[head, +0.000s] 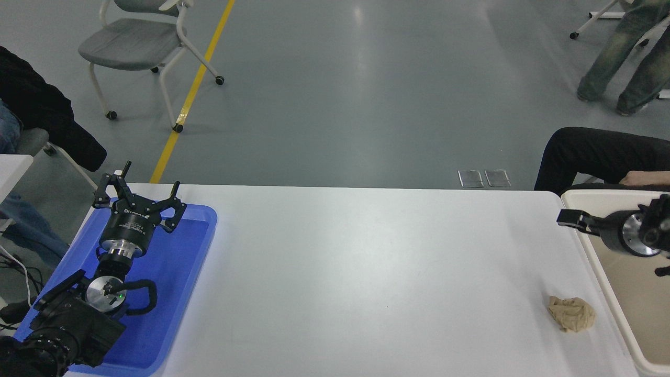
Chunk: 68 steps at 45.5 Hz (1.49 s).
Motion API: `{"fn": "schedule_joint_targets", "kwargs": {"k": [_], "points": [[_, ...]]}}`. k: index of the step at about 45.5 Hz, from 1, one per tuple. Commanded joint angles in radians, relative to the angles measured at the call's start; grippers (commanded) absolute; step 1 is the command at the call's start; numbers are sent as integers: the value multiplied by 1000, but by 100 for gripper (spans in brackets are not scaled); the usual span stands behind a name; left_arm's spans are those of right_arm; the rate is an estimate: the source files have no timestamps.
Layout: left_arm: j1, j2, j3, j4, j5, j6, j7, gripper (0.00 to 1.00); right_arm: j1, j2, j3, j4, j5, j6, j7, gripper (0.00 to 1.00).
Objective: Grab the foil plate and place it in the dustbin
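The foil plate is out of view. The beige dustbin (pixel 612 309) stands at the table's right edge, and the part of its inside that shows is bare. My right gripper (pixel 569 217) comes in from the right edge above the bin's far left rim and points left. Nothing shows in it, and its state is not readable. My left arm is parked at the lower left, with the left gripper (pixel 137 201) open above the blue tray (pixel 178 272).
A small brown paper wad (pixel 571 314) lies on the white table (pixel 366 272) just left of the bin. A seated person's leg (pixel 596 154) and hand (pixel 646 178) are behind the bin. A chair (pixel 141 42) stands on the floor beyond.
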Motion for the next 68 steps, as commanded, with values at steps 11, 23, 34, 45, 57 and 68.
{"fn": "schedule_joint_targets", "kwargs": {"k": [11,23,34,45,57,68], "points": [[2,1,0,-1,0,0,0,100,469,226,-292,176,176,382,-2,100],[3,4,0,-1,0,0,-2,100,573,329,-304,248,310,485,-2,100],[5,4,0,-1,0,0,-3,100,647,493,-361,240,432,485,-3,100],[5,4,0,3,0,0,-3,100,716,630,-453,213,474,473,-5,100],[5,4,0,3,0,0,-3,100,782,653,-542,245,480,483,-5,100],[5,4,0,-1,0,0,-2,100,848,631,-548,329,494,491,-5,100]]}}
